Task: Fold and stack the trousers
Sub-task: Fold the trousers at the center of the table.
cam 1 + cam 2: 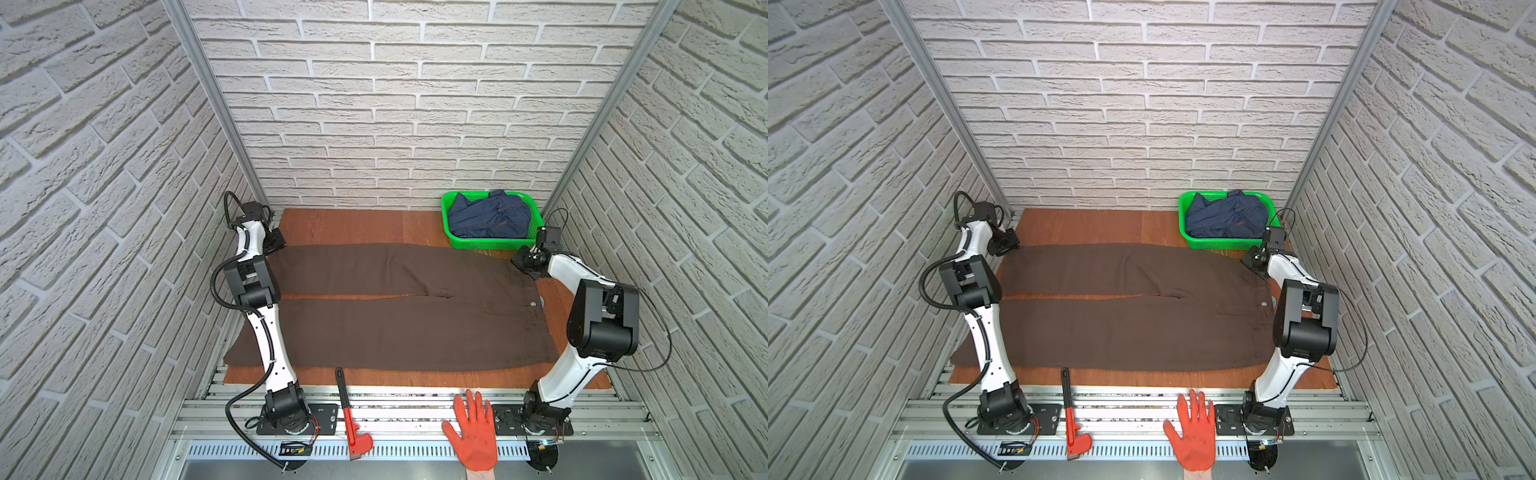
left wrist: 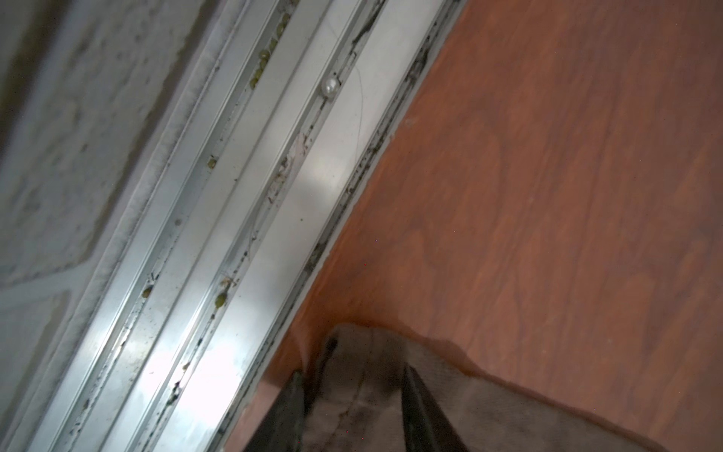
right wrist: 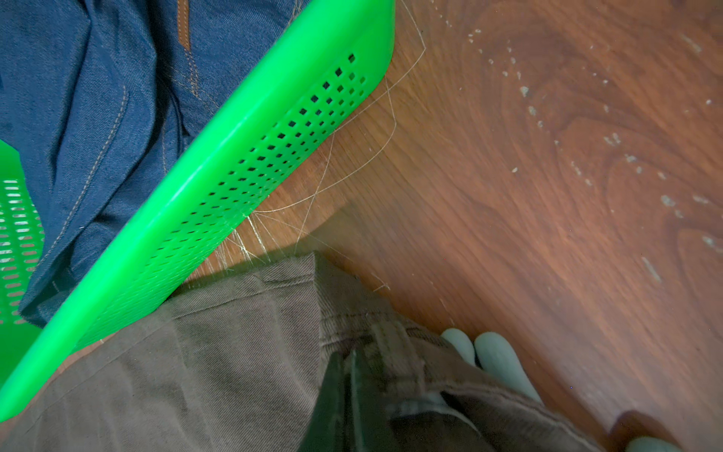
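The dark brown trousers point(image 1: 395, 316) point(image 1: 1121, 324) lie flat across the wooden table point(image 1: 340, 226), legs to the left and waist to the right. My left gripper point(image 1: 276, 243) point(image 1: 1009, 243) is at the far-left corner of the far leg's hem. In the left wrist view its fingers point(image 2: 418, 407) stand apart around the hem corner point(image 2: 364, 352), so the gripper point(image 2: 352, 375) is open. My right gripper point(image 1: 524, 264) point(image 1: 1252, 262) is at the far-right waist corner. In the right wrist view it point(image 3: 350, 360) is shut on the waistband point(image 3: 395, 352).
A green basket point(image 1: 490, 243) point(image 3: 254, 137) holding a dark blue denim garment point(image 1: 488, 216) stands at the back right, touching the waist corner. On the front rail lie a red pipe wrench point(image 1: 349, 415) and an orange-gloved hand point(image 1: 473, 432). Aluminium rails point(image 2: 234, 235) border the table's left edge.
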Action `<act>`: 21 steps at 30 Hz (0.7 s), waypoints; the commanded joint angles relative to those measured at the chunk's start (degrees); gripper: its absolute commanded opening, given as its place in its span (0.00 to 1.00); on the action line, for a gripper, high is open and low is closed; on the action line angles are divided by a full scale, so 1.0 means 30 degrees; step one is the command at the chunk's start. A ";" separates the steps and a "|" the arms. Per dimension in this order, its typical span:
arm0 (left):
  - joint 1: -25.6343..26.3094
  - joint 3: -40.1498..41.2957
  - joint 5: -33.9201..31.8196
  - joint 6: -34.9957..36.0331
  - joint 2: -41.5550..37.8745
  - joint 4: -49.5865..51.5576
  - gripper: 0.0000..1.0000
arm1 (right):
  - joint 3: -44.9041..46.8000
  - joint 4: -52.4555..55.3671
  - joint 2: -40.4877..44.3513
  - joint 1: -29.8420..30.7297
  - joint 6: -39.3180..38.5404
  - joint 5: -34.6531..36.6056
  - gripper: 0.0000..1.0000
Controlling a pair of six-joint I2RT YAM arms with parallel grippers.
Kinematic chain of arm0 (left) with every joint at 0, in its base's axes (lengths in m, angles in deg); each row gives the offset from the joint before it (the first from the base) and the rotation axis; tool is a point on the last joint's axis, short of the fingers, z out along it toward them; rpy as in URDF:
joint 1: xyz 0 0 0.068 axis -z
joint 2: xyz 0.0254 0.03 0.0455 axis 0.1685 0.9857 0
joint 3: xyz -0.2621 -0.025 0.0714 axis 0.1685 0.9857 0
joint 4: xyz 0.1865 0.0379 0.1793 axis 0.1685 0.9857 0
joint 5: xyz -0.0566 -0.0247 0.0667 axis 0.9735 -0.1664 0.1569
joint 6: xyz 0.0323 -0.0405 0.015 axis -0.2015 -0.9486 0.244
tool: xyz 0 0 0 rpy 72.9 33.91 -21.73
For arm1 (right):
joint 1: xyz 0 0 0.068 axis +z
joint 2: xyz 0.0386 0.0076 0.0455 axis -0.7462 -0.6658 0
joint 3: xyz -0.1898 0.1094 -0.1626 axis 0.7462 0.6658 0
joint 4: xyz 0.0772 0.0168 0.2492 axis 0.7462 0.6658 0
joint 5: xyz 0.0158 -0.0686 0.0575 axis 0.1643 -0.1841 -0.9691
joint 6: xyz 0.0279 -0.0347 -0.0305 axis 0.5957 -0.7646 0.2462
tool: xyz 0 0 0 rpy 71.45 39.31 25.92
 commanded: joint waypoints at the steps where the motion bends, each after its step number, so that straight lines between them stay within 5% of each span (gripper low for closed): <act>1: 0.0146 -0.0350 -0.0187 0.0089 0.0838 0.1054 0.32 | 0.0117 0.0284 0.0963 0.0191 -0.0171 0.0044 0.06; 10: 0.0056 -0.0322 -0.0229 0.0232 0.0131 0.0807 0.00 | 0.0143 0.0548 0.1522 0.0197 -0.0200 0.0090 0.06; 21: -0.0273 0.6055 -0.1029 -0.1000 -0.6790 -0.4589 0.00 | 0.0102 0.1078 0.3790 0.0165 -0.0112 -0.0025 0.06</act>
